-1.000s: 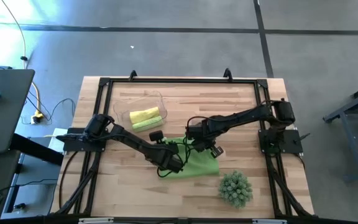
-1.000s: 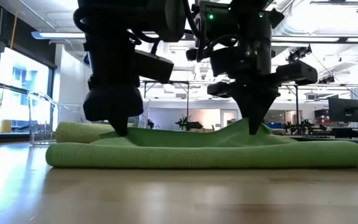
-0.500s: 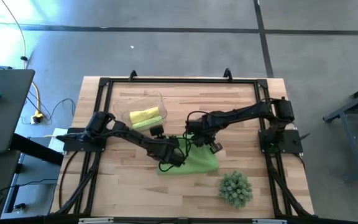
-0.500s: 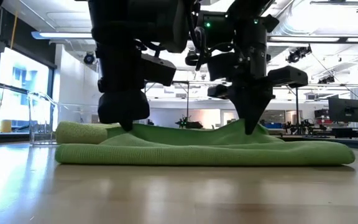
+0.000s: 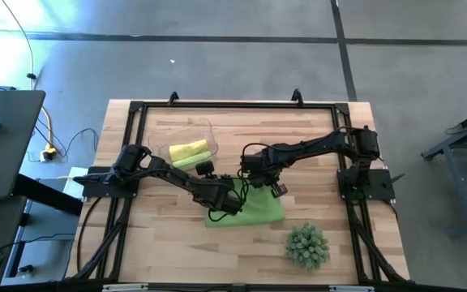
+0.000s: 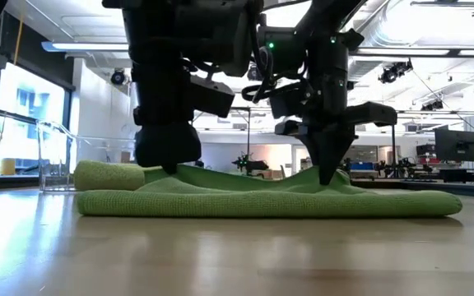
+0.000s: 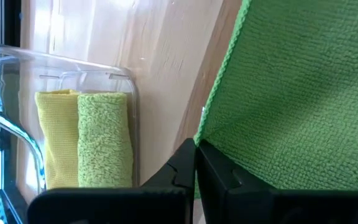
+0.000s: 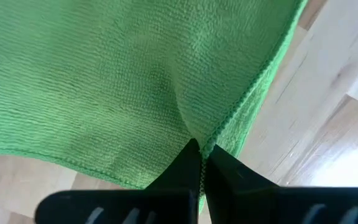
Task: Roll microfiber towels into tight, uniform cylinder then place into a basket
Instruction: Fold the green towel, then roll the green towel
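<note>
Both arms are reaching inward over the counter (image 5: 314,122), meeting above a lime green towel (image 5: 258,212) lying mid-counter. The left gripper (image 6: 169,168) is tilted and the right gripper (image 6: 327,174) is pointing straight down, both with jaws closed, pinching the towel's upper edge. Two rolled towels are sitting in the clear basket (image 5: 203,128) nearby.

Bare table (image 5: 177,231) lies open left of the green towel (image 5: 254,211) — no obstruction. The spiky plant (image 5: 307,246) crowds its right corner (very near); the basket (image 5: 186,146) stands behind.
</note>
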Controlling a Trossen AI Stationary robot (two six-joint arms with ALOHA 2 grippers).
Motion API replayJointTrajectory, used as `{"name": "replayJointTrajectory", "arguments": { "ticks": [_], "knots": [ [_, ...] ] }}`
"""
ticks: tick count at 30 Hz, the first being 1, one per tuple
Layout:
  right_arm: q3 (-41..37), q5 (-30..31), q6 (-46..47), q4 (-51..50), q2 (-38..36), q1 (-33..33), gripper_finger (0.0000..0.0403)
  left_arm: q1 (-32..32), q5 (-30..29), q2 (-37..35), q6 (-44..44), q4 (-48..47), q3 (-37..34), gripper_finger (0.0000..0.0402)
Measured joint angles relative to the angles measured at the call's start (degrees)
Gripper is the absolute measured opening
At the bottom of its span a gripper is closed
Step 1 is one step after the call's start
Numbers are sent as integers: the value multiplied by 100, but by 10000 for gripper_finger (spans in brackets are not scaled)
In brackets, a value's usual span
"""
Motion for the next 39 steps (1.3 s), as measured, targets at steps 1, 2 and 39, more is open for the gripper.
{"name": "replayJointTrajectory", "arguments": {
  "ticks": [1, 2, 39],
  "knots": [
    [0, 45, -2, -2, 6, 0, 5, 6, -34, 0, 2, -2, 0, 0],
    [0, 89, 0, 17, 6, 0, 9, 15, -56, 0, 2, -2, 0, 0],
    [2, 117, 3164, -1442, -1406, 146, 153, 26, 196, -927, 1079, -1863, -305, 109]
  ]
}}
